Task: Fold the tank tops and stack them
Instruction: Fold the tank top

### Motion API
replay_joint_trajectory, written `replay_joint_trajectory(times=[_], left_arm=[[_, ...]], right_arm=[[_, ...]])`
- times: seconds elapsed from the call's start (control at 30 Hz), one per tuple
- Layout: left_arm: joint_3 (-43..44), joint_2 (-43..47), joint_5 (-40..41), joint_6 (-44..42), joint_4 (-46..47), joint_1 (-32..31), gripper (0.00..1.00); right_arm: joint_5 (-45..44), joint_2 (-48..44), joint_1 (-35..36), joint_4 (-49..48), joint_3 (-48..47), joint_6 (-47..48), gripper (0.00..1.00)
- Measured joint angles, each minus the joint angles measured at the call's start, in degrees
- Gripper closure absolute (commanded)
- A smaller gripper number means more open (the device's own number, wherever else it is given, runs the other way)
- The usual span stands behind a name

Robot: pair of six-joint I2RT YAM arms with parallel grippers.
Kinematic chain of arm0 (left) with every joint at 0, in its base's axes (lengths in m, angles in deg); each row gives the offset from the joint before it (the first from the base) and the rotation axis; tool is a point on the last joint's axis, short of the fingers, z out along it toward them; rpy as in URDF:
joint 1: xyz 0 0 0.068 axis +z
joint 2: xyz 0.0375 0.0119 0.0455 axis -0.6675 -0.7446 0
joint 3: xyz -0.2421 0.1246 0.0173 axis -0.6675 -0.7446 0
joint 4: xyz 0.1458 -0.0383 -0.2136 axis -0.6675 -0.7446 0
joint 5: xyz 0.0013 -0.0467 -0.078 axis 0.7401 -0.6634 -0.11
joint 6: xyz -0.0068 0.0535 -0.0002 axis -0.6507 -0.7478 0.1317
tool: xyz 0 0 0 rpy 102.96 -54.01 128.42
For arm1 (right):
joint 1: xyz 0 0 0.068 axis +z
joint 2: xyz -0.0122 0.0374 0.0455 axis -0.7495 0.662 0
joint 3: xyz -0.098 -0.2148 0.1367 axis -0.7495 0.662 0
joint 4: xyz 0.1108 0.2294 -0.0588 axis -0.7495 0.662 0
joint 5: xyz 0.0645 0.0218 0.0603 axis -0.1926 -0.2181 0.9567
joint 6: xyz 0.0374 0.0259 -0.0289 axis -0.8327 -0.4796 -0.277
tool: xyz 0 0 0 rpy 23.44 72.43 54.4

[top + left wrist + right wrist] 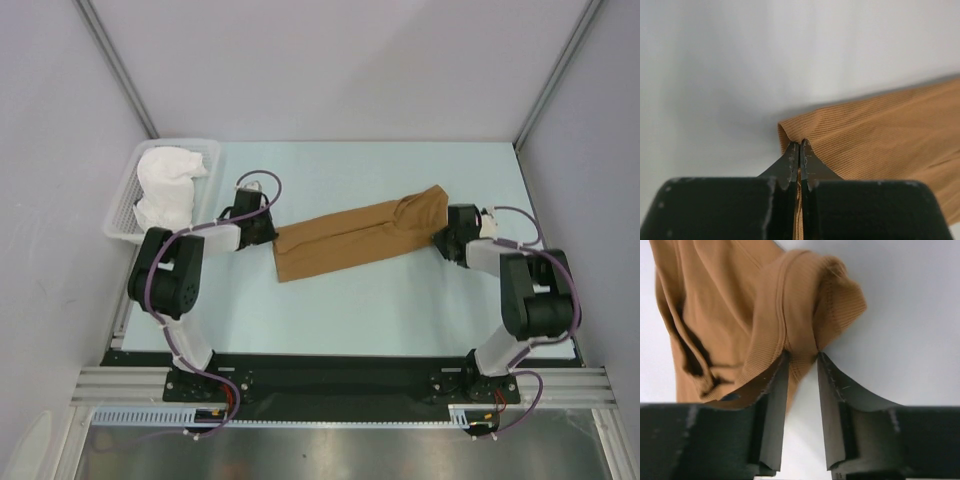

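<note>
The tan-brown tank top lies stretched out slantwise across the middle of the table. My left gripper is at its left end, shut on a corner of the ribbed hem; cloth runs down between the two fingers. At the right end my right gripper straddles a bunched strap. Its fingers stand a little apart, with the strap between their tips. The white tank top lies crumpled in the basket, and its trim and print do not show.
A white plastic lattice basket stands at the back left, close behind my left arm. Grey walls close in the table on the left, right and back. The pale table surface lies bare in front of the tan top.
</note>
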Motion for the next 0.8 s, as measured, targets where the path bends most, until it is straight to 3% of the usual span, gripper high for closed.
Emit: replay_joint_trajectory(times=[0.17,0.37,0.53,0.7,0.73,0.8], left_arm=[[-15.02,9.81,-2.6,4.09,7.69,-0.15,1.0],[-32.76,24.55,-2.32,9.99,13.6,-5.27,1.0],[-40.48,33.22,3.85,18.23,14.01,-19.5,1.0],[-48.48,39.08,9.64,30.56,19.08,-29.66,0.99],[-49.29,39.8,11.45,32.79,19.39,-31.85,0.93],[-49.66,40.3,14.75,37.24,18.34,-37.55,0.92]], right_arm=[[4.63,14.53,-2.84,-0.17,-16.15,2.4,0.7],[19.58,31.98,-5.14,-0.02,-38.32,9.22,0.64],[32.57,44.81,-3.93,1.27,-56.43,11.47,0.62],[38.38,48.63,-1.01,0.59,-60.78,10.97,0.65],[39.41,49.33,-0.39,0.35,-61.68,10.86,0.66],[41.18,51.04,0.83,0.37,-63.93,10.49,0.64]])
